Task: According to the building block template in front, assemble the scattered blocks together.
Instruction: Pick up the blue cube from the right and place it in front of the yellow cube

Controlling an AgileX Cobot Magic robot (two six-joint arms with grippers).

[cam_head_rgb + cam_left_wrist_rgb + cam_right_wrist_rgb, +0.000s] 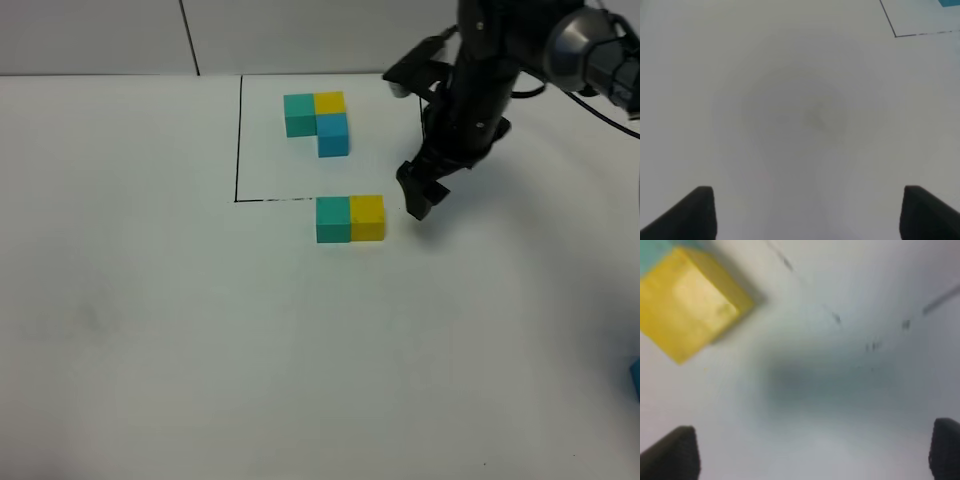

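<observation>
Right gripper (425, 200): jaws wide, nothing between them. It hangs just right of the yellow block (367, 217), not touching it. The wrist view agrees: both tips are far apart, with bare table (150, 330) between them and the yellow block off to one side.

Yellow block sits flush against the teal block (333, 220), teal on its left. That pair matches the far row of the template (318, 122). The template is behind the yellow block, inside the black frame (238, 140). The pair lies just outside the frame's near line.

Missing piece: blue block (636, 378). Only a sliver shows at the view's right edge, well apart from the yellow block, to its right and nearer the camera. Its orientation can't be told.

Key relation: blue lies on the right arm's side, farther right than the gripper itself, so the right arm looks nearer. In the template, blue sits against the yellow cube's near face. The target slot is therefore the bare table directly in front of the yellow block.

Left gripper (810, 212): also wide, empty, over bare table. It's not visible in the high view.
</observation>
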